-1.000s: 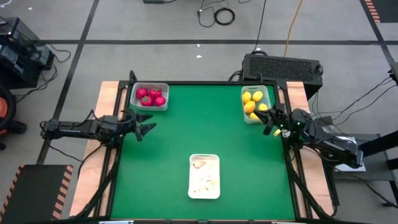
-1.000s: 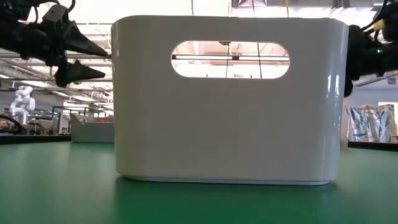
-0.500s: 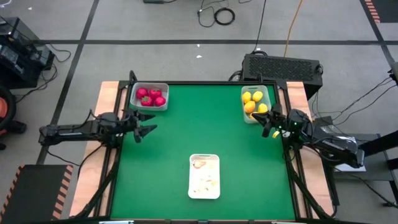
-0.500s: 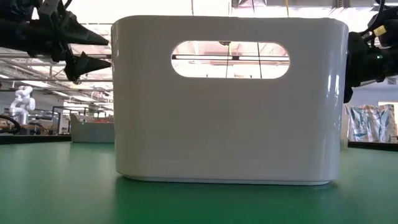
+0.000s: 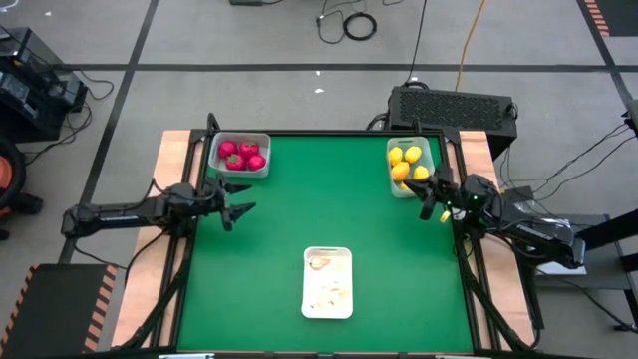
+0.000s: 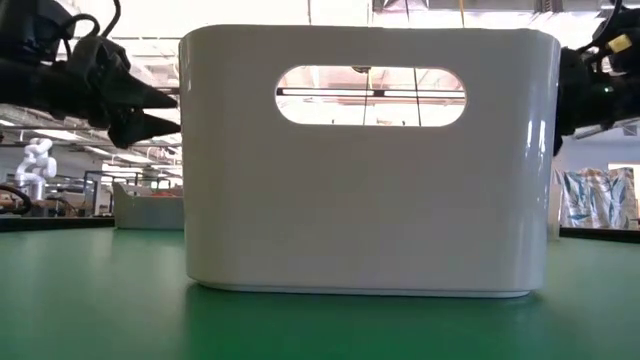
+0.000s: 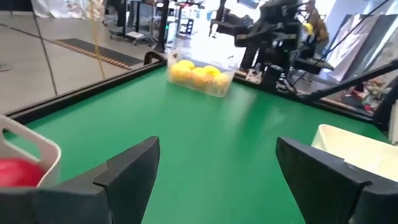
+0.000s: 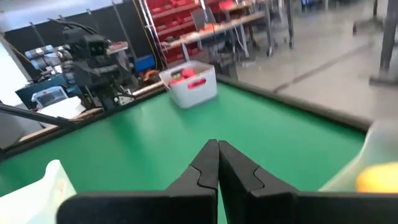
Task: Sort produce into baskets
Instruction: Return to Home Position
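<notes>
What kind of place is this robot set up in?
Probably a robotics lab or workshop: loose cables on a taped concrete floor, shelves of red bins, and a white robot beyond the green table.

Table (image 5: 319, 199) open at centre; white tub (image 5: 305, 289) blocks front middle; grey basket (image 5: 240, 136), green basket (image 5: 410, 140) occupy back corners.

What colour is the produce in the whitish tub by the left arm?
Red round pieces, clearest from the high view.

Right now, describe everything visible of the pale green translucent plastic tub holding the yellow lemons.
The pale green translucent plastic tub is rectangular with rounded corners, upright at the far right corner of the green table. Yellow and orange lemon-shaped pieces lie inside. The right gripper, shut, hangs by its near end.
</notes>
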`<control>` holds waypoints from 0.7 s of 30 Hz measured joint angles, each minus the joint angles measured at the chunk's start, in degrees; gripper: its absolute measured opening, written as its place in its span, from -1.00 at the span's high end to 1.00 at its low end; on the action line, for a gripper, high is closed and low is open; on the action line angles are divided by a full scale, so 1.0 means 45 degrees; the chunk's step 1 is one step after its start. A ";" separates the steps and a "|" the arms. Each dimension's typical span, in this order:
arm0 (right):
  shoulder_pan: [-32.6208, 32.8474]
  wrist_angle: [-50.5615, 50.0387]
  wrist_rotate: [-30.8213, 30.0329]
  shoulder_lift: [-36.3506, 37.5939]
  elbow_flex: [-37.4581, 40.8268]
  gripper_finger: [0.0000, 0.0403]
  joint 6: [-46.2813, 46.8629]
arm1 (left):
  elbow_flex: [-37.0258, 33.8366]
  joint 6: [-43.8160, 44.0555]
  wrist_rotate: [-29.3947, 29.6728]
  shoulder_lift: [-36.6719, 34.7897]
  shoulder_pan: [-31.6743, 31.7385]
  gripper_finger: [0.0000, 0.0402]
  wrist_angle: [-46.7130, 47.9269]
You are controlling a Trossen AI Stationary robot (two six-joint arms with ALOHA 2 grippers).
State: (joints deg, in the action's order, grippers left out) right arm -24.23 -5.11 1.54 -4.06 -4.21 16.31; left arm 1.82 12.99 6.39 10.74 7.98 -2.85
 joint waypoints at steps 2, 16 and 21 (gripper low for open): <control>0.0000 0.0429 0.0001 0.0001 0.0000 1.00 -0.0627 | -0.0056 0.0000 0.0017 0.0000 0.0109 -0.64 -0.0010; 0.0005 -0.0531 0.2438 -0.0037 -0.0005 1.00 -0.4463 | -0.0057 -0.0058 0.2401 0.0000 0.0225 -0.64 0.0509; 0.0005 -0.0615 0.2316 -0.0047 -0.0005 1.00 -0.5181 | -0.0052 0.0015 0.2351 0.0000 0.0225 -0.64 0.0509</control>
State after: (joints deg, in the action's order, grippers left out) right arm -24.21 -7.88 11.97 -4.27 -4.23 -7.00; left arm 1.58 13.06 16.97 10.74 8.99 -0.56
